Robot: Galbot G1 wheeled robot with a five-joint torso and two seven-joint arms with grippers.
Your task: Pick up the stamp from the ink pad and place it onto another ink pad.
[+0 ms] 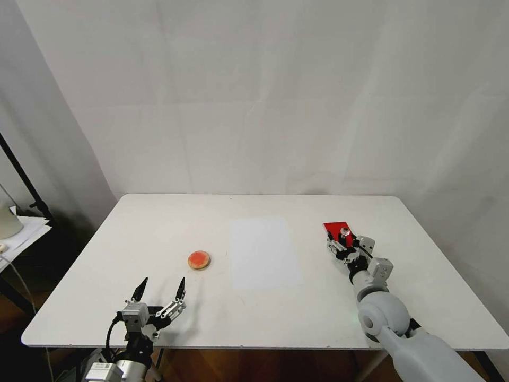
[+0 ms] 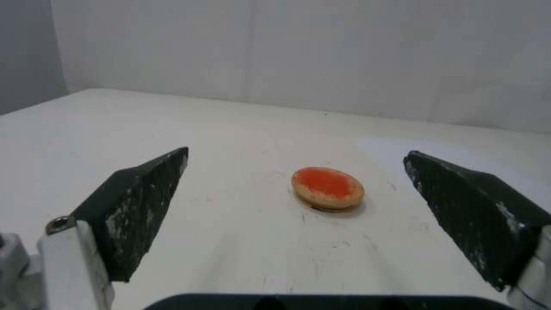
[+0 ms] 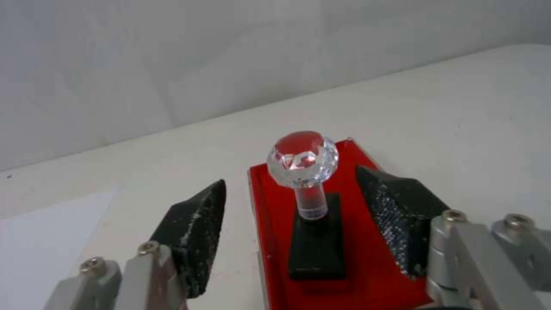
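Broadly, a white counter (image 1: 159, 223) carries a paper sheet (image 1: 263, 252) at centre frame. Right of centre, the red ink pad (image 1: 335, 230) bears the stamp (image 3: 310, 202), upright, judged light, rigid and slippery-knobbed; its black base is the better hold. The right gripper (image 3: 292, 219) straddles it, fingers spread. The round ink pad (image 1: 199, 259) sits left of centre; the left gripper (image 1: 161, 289) waits below it, fingers spread.

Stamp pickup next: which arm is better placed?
Right. The right end effector is open astride the stamp on the red ink pad; the left end effector is far off, near the round ink pad.
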